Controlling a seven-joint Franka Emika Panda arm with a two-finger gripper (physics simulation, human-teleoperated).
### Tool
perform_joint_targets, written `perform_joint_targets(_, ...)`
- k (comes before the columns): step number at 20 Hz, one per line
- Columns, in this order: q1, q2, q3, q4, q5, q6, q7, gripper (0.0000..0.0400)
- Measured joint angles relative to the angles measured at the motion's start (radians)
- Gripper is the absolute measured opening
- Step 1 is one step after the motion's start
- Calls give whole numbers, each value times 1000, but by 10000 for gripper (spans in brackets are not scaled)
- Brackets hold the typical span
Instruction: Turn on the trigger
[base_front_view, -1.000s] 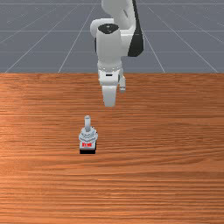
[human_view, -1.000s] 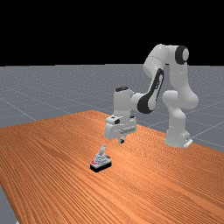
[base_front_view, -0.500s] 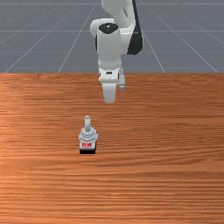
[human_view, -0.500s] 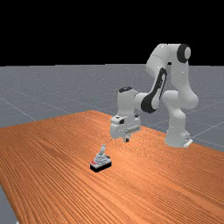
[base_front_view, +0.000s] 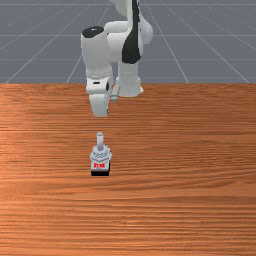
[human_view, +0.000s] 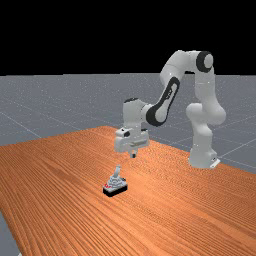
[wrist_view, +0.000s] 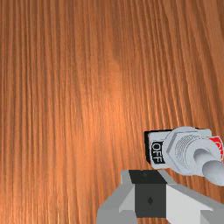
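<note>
Orange-brown tabletop (base_front_view: 190, 210) carries the toggle switch (base_front_view: 100, 161), below the gripper (human_view: 133, 154) and beyond it from the arm's base. The fingers meet, gripping nothing, probably to serve as one blunt pusher; held high, they clear the lever (human_view: 118, 171) before a push toward ON (wrist_view: 216, 142).

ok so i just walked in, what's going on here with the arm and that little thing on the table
The robot arm has its claw in the air over the table, near a small toggle switch but not touching it. The switch, marked OFF at one end and red at the other, stands on the wood. The job is to turn it on; nothing is handling it yet.
</note>
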Motion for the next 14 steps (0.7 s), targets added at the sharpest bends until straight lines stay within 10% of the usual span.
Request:
perform_joint_targets(7,-5,26,-10,-18,-51,73,8,0)
perform_joint_targets(10,44,26,-48,-30,-203,93,190,0)
perform_joint_targets(13,60,21,-38,-38,-208,97,218,0)
perform_joint_targets(14,40,36,-12,-4,-112,38,131,0)
